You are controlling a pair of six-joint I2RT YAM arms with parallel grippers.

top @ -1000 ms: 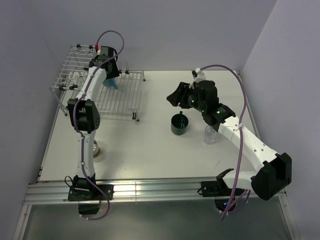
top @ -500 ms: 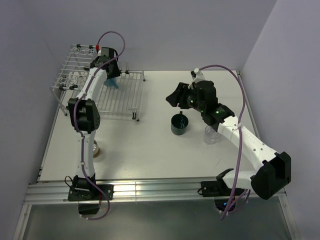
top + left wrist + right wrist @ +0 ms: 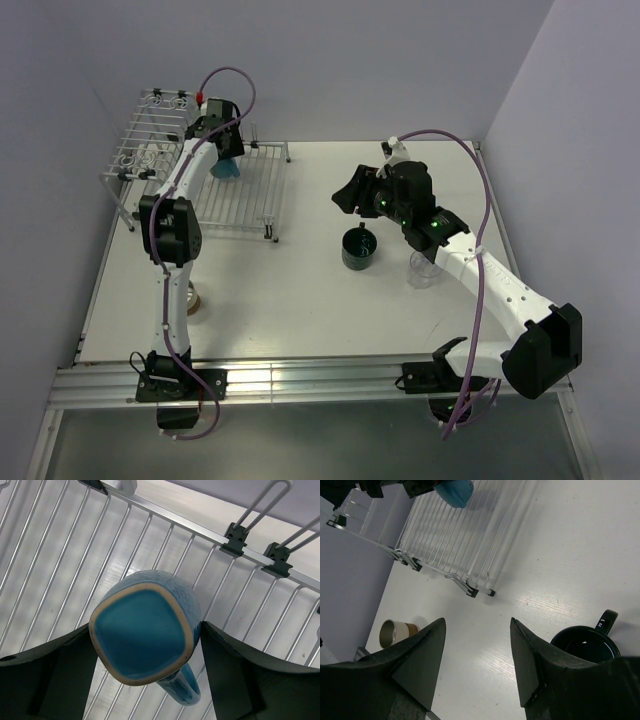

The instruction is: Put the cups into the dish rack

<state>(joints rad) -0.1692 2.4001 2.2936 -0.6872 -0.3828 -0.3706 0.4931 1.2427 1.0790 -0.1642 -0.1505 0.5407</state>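
A light-blue mug stands upside down on the flat slatted part of the white dish rack, handle toward me. My left gripper is open around it, its fingers close along both sides. In the top view that mug sits under the left gripper. My right gripper hangs open and empty over the table, just left of the dark teal mug. The same teal mug stands upright mid-table. A clear tumbler stands to its right. A tan-brown cup stands by the left arm.
The rack's taller basket part rises at the far left, against the wall. The rack's near feet stand on the white table. The right arm's forearm passes over the clear tumbler. Purple cables loop above both arms.
The left gripper's jaws have widened around the light-blue mug, which now rests on the rack grid, and the wrist shifted slightly right and down. The right arm has barely moved.
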